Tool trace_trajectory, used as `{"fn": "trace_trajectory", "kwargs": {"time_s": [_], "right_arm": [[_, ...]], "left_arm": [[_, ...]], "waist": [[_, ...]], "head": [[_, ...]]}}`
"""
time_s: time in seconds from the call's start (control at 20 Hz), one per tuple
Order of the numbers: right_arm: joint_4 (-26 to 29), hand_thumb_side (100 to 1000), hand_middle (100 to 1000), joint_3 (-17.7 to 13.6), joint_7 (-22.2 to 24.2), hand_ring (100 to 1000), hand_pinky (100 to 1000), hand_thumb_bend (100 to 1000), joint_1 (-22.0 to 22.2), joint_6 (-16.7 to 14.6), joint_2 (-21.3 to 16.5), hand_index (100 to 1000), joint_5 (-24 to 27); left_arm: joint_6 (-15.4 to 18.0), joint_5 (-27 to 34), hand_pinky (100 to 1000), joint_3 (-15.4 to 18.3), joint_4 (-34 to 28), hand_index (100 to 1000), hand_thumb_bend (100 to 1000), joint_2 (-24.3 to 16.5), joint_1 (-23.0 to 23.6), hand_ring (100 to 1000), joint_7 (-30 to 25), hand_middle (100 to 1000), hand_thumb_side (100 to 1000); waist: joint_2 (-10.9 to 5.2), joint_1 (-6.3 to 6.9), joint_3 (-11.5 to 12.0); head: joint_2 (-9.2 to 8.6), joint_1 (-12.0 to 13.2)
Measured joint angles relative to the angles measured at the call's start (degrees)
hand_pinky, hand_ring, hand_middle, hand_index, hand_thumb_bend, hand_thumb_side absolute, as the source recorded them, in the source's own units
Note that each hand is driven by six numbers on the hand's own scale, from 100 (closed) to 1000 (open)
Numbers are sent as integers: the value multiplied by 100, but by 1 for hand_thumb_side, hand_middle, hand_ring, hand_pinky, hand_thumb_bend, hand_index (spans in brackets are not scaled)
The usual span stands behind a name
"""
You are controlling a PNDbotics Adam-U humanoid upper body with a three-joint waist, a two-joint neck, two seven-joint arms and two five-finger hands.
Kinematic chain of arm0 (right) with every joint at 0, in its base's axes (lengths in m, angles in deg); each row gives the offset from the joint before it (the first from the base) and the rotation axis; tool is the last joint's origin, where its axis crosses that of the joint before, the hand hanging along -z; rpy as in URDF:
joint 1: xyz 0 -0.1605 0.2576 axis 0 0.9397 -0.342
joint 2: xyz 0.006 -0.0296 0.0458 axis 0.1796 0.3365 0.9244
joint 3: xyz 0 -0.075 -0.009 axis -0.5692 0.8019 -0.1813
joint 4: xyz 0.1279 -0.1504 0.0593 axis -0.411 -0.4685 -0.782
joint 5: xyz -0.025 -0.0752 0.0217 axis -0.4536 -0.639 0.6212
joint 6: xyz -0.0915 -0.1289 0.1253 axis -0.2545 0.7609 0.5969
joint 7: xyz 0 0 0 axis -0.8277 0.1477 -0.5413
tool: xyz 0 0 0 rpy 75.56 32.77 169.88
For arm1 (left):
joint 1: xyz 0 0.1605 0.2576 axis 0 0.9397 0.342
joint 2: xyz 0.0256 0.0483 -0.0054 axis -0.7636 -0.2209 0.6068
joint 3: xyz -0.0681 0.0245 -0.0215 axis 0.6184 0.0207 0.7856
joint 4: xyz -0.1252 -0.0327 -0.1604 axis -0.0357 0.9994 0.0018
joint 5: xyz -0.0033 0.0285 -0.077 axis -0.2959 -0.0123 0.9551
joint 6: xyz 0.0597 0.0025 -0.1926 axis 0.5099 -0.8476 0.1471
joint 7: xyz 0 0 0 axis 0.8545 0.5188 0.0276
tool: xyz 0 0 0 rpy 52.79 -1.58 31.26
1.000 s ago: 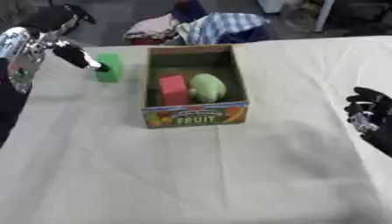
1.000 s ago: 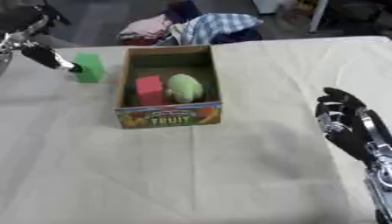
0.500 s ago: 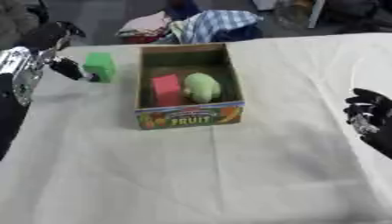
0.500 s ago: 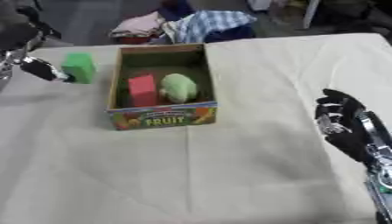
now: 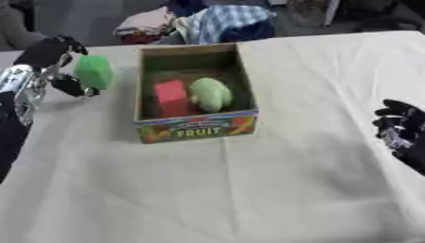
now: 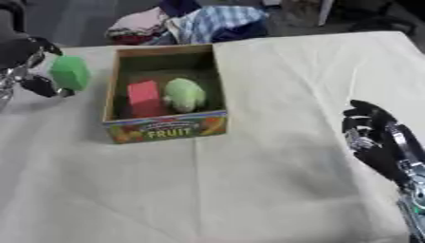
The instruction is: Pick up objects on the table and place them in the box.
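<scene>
Left hand [image 5: 51, 64] fingers pinch green block [image 5: 94, 72] beside box [image 5: 195, 128].

green block [image 5: 93, 71] sitting pinched in left hand [image 5: 51, 64], just left of box | open cardboard fruit box [image 5: 196, 126] standing upright on table | red block [image 5: 172, 97] and pale green lump [image 5: 211, 93] lying side by side inside

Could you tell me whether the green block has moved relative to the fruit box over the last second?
Yes. The green block, pinched in the left robot hand, now hangs tilted above the cloth, slightly closer to the fruit box's left wall.
</scene>
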Motion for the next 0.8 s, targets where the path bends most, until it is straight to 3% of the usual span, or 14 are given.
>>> {"fn": "trace_trajectory", "kwargs": {"time_s": [0.25,0.35,0.6,0.8], "right_arm": [[0,491,729,0,1,719,611,100,-8,-1,2,887,4],[0,493,729,1,2,719,611,100,-27,-2,6,887,5],[0,497,729,2,8,719,611,100,-47,-8,33,887,7],[0,497,729,2,12,719,611,100,-47,-12,45,887,14]], "left_arm": [[-152,-224,713,1,50,761,644,0,26,666,205,697,169],[-241,-347,695,11,89,716,607,0,32,628,304,647,122],[-456,-627,537,71,160,433,454,5,36,390,728,374,100],[-553,-613,520,103,197,400,418,8,78,370,1218,345,100]], "waist": [[69,2,-67],[89,2,-84],[105,2,-115],[104,-7,-77]], "head": [[-3,0],[-4,0],[-20,0],[-21,0]]}}
